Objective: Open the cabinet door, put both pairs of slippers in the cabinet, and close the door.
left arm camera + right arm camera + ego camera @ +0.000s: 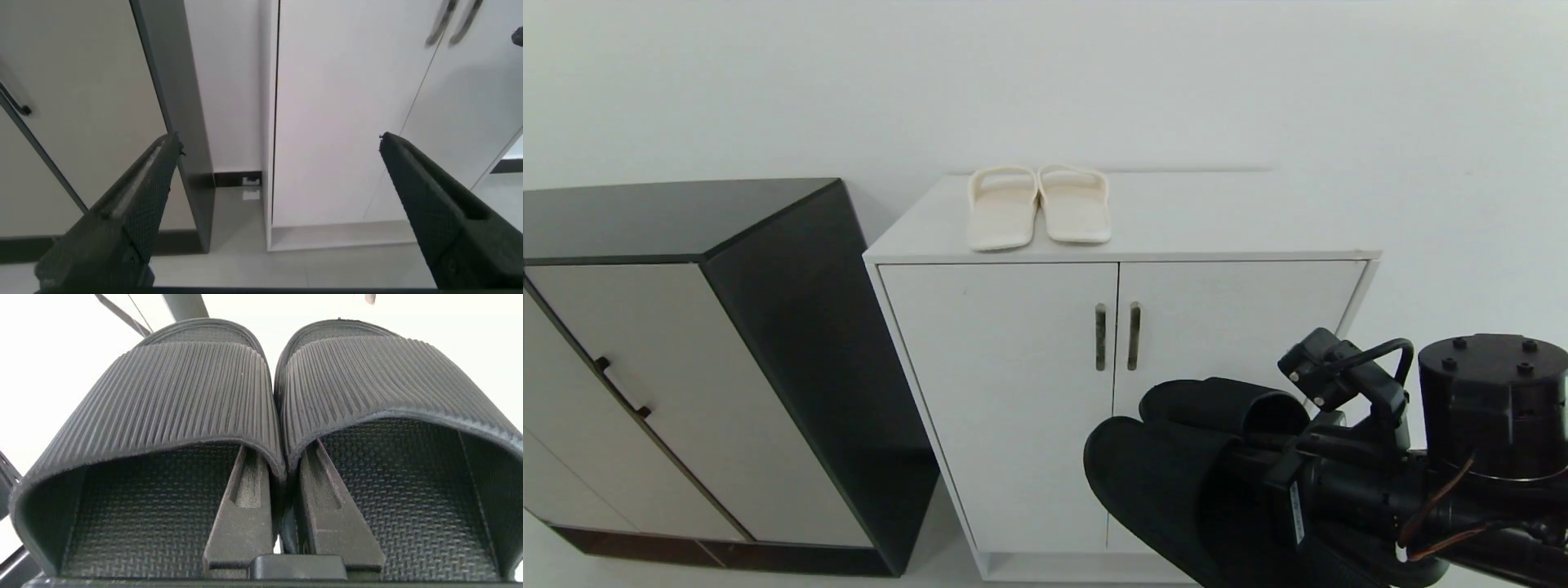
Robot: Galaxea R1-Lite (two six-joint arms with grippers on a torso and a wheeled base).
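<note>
The white cabinet (1013,408) has both doors shut, with two dark handles (1116,336) at the middle seam. A cream pair of slippers (1039,206) lies side by side on its top, left of centre. My right gripper (279,461) is shut on the black pair of slippers (270,416), one finger inside each slipper, pinching their adjoining inner walls. It holds this black pair (1176,457) low in front of the right door. My left gripper (278,143) is open and holds nothing, low down facing the white cabinet's (343,122) left door and side edge.
A dark cabinet (792,327) with a pale door and a black handle (621,388) stands close to the left of the white one, with a narrow gap (237,106) between them. A plain white wall is behind. Pale floor (245,253) lies below.
</note>
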